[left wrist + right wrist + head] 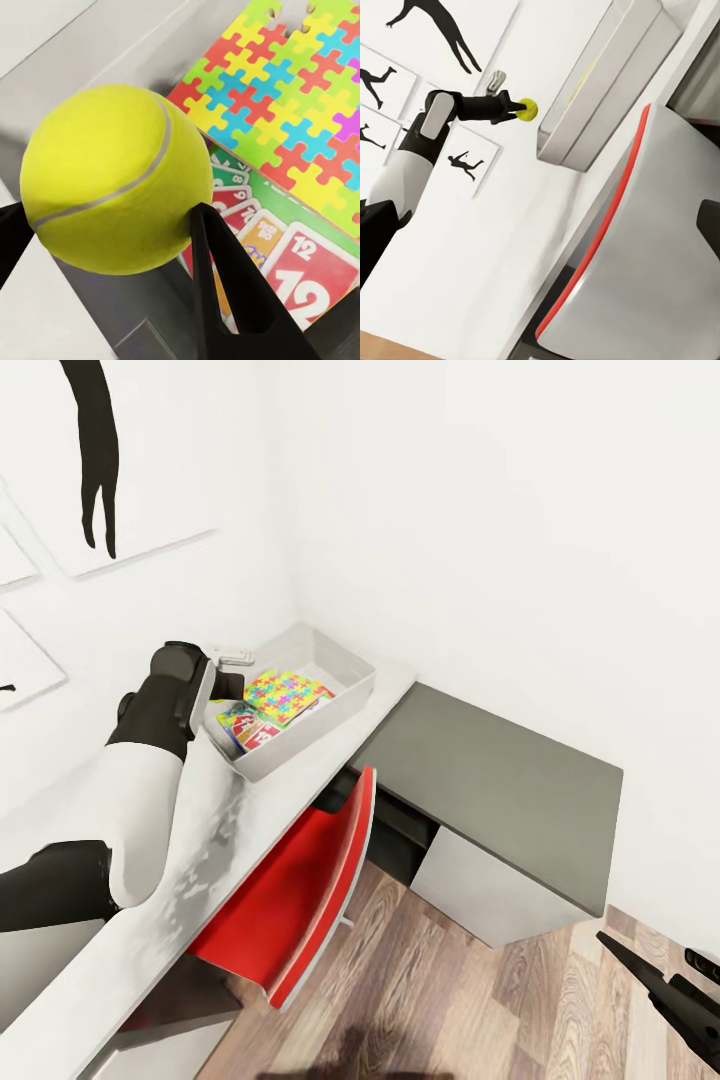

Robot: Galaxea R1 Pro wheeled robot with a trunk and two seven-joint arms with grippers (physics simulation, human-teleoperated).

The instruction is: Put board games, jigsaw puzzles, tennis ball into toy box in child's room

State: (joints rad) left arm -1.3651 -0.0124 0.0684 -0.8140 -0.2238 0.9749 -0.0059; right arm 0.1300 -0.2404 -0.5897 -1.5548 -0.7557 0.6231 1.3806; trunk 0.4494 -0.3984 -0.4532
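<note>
My left gripper (105, 221) is shut on the yellow-green tennis ball (112, 176), one dark finger on each side of it. It holds the ball (527, 110) in the air just at the left rim of the light-grey toy box (352, 682), which stands on the pale table (215, 840). Inside the box lie a multicoloured jigsaw puzzle (288, 695) and, under it, a red-and-green Skip-Bo board game (250, 726). The wrist view shows the same jigsaw puzzle (292, 97) and board game (300, 259) right below the ball. My right gripper (665, 975) hangs open low at the right, over the floor.
A red chair (300, 880) is pushed under the table's front edge. The lower dark-grey table section (500, 780) runs to the right along the white wall. Wood-plank floor (480, 1000) lies in front. Black silhouette pictures (95, 450) hang on the left wall.
</note>
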